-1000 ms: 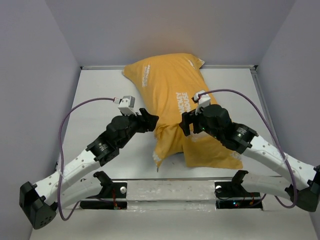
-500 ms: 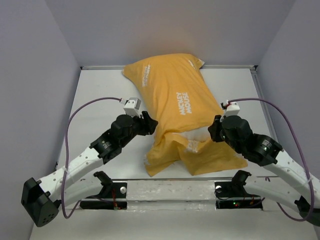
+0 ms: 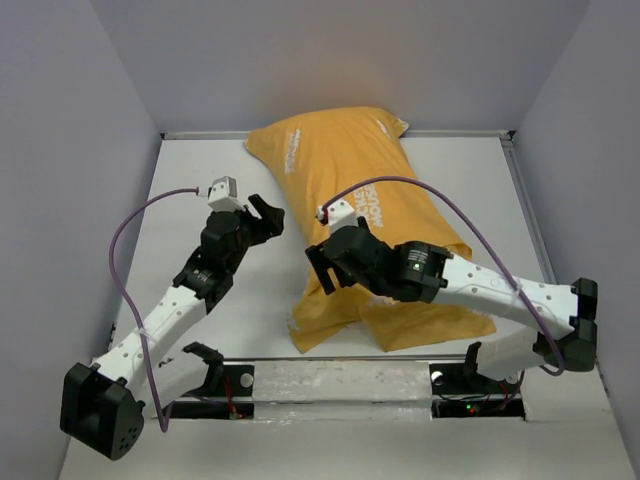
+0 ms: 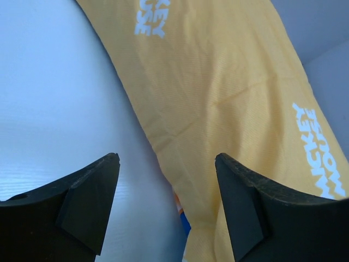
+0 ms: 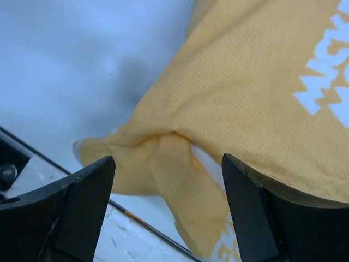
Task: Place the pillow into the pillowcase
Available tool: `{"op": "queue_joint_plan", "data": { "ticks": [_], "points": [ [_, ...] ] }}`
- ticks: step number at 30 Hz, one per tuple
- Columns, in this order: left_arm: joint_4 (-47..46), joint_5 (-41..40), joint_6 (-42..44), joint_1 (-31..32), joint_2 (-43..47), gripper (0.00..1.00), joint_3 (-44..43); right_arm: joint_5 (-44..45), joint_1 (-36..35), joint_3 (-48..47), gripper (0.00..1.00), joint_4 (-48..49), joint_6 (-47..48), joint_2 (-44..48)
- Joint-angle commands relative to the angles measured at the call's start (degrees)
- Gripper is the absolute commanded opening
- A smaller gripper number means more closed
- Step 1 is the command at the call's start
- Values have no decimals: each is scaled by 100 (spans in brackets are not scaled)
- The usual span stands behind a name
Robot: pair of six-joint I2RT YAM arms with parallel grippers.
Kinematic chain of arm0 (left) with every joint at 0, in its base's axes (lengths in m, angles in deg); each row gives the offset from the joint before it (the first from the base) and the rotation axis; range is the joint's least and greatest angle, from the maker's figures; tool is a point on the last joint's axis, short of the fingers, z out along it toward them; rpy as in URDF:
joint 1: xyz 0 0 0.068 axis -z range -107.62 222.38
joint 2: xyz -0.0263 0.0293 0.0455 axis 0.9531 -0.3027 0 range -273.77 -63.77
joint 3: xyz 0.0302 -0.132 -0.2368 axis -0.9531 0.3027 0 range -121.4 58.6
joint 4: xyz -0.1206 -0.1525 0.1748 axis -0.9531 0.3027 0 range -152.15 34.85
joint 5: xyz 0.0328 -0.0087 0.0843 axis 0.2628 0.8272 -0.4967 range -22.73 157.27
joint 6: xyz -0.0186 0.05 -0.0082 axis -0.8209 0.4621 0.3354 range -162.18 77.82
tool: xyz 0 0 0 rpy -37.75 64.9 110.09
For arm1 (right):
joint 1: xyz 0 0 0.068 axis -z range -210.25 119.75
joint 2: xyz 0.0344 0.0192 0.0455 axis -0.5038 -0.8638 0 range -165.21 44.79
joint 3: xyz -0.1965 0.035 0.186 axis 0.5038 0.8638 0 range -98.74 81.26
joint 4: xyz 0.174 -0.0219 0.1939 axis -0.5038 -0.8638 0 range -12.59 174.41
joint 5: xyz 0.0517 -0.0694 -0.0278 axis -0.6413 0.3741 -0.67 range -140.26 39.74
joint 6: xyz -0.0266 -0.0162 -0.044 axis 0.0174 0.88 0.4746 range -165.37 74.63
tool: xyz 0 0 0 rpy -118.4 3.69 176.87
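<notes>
While both gape empty, left gripper (image 4: 166, 158) sits beside the pillowcase (image 3: 340, 180), right gripper (image 5: 168, 158) above.

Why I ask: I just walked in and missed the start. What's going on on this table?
Two robot arms are working a white pillow into a yellow Mickey Mouse pillowcase. The pillowcase lies plump on the table, with only a sliver of white showing at its rumpled near end. Neither arm holds anything now: the left gripper is open beside the pillowcase's left edge, and the right gripper is open over its loose near corner.
</notes>
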Motion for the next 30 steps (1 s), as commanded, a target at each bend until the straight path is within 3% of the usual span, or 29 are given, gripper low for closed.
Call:
{"op": "queue_joint_plan", "data": {
  "ticks": [1,6,9,14,18,19,22,23,25,26,29,30],
  "points": [
    [-878,633,-340,-473,17,82,41,1662,-532,-884,86,-644,-28,-800],
    [-1045,756,-551,-894,394,82,612,1910,-929,-1360,89,-1093,-81,-1942],
    [-1045,800,-675,-1176,772,82,893,2434,-982,-1588,100,-1575,-203,-2627],
    [-1063,1123,-754,-1432,1089,82,1131,3279,-394,-1765,100,-1762,-133,-3122],
    [-1124,1292,-771,-1441,1080,81,1263,3938,282,-1161,98,-1438,-168,-2965],
    [-1177,1327,-798,-1432,1063,81,1306,4036,371,-1010,95,-1289,-90,-2895],
    [-1449,1477,-921,-1441,940,80,1465,3967,704,-510,63,-577,156,-2710],
    [-1589,1538,-930,-1432,792,80,1500,3931,767,-395,37,-175,244,-2675],
    [-1721,1591,-947,-1441,633,80,1518,3940,881,-218,7,179,455,-2561],
    [-1835,1583,-947,-1441,467,80,1518,3844,934,-122,0,520,560,-2499],
    [-2039,1503,-956,-1441,97,84,1439,3266,934,168,0,1314,1297,-1745],
    [-2395,1425,-1008,-1432,9,91,1482,2993,934,456,0,1871,1708,-1447]
  ]
}}
